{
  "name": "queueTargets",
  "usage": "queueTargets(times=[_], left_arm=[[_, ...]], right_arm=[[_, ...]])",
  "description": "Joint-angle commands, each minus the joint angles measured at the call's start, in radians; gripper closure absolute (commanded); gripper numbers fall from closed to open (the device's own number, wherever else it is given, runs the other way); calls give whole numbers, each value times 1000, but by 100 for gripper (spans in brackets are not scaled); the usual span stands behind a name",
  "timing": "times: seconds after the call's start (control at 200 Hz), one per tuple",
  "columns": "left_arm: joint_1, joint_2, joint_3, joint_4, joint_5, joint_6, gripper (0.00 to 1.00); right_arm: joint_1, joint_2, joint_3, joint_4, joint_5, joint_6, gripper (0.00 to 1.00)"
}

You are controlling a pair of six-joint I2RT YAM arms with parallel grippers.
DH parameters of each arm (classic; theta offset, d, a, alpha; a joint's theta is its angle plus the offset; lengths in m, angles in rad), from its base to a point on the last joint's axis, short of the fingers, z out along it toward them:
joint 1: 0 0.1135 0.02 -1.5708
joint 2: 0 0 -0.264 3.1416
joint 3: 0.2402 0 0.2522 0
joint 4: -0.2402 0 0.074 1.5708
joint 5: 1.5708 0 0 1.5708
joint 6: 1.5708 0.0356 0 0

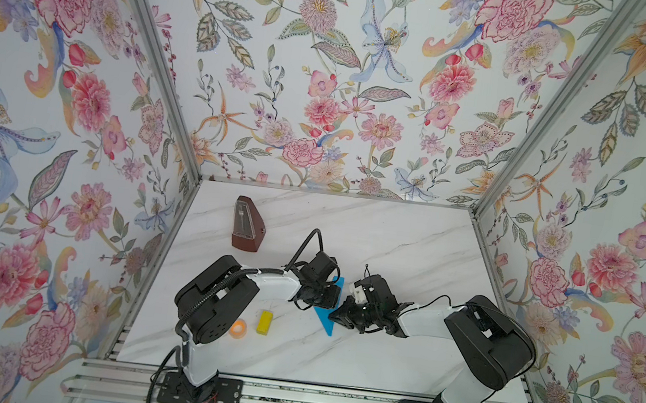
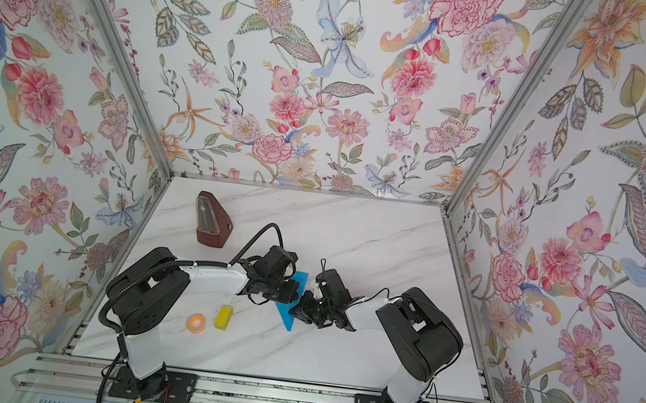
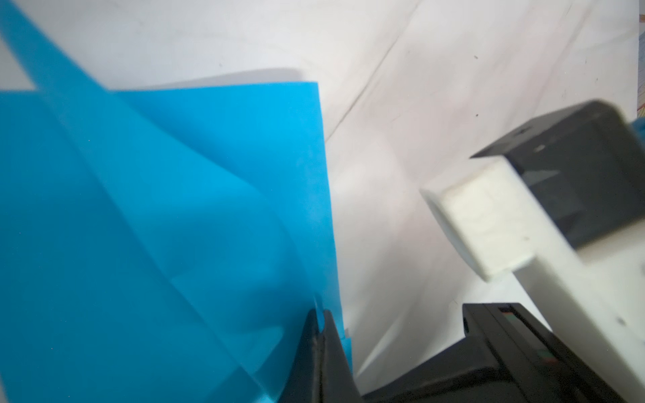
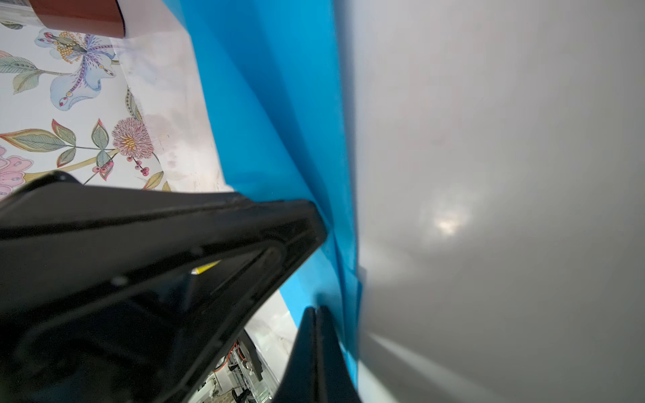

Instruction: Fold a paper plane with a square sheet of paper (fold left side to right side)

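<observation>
Orange ring [image 1: 237,328]: nearest to us, lower left of centre in both top views, lying flat on the marble table [image 1: 392,240].
Yellow block [image 1: 264,322]: just to the right of the ring, apart from it and well clear of the work.
Blue paper [image 1: 326,323]: just below the centre of both top views, between the two arms. We see a narrow pointed shape with its tip towards the bottom of the frame; the grippers cover its upper part.
Right gripper [image 4: 316,324]: fingers pressed together, tips against the paper's edge. We cannot tell whether a layer is caught between them.
Left gripper [image 3: 319,324]: fingers together, and a sliver of blue runs into the seam between them, so we judge it clamped on the paper's edge.
Layers: in the left wrist view the paper bulges in loose curved flaps, not lying flat.
Handling: we judge the paper very light, thin and limp. It should crease readily, spring open where it is not pressed, slide on the smooth marble, and tear if the two arms pull against each other.
Where to hold: we would take it at a straight edge beside a fold, with several layers together, and not at the fine tip, which would crumple.
Brown wedge-shaped case [image 1: 246,224]: farther back, upper left of the table, untouched.
Floral walls [image 1: 327,86]: farthest, enclosing the table.
</observation>
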Motion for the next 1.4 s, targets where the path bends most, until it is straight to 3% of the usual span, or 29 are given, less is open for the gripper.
queueTargets(times=[0.0, 0.14, 0.555, 1.146, 1.396], left_arm=[[23, 17, -23, -68, -109, 0, 100], [25, 21, -12, -74, -112, 4, 100], [24, 36, -11, -73, -108, 6, 100], [25, 31, -14, -60, -100, -5, 100], [27, -7, 2, -57, -96, -17, 100]], right_arm=[[-3, -8, -41, -79, 43, -9, 97], [-3, -34, -39, -81, 40, -8, 87], [5, -144, -30, -146, 59, -13, 77], [18, -40, -39, 4, -9, 28, 80], [19, -6, -60, -22, 4, 28, 79]])
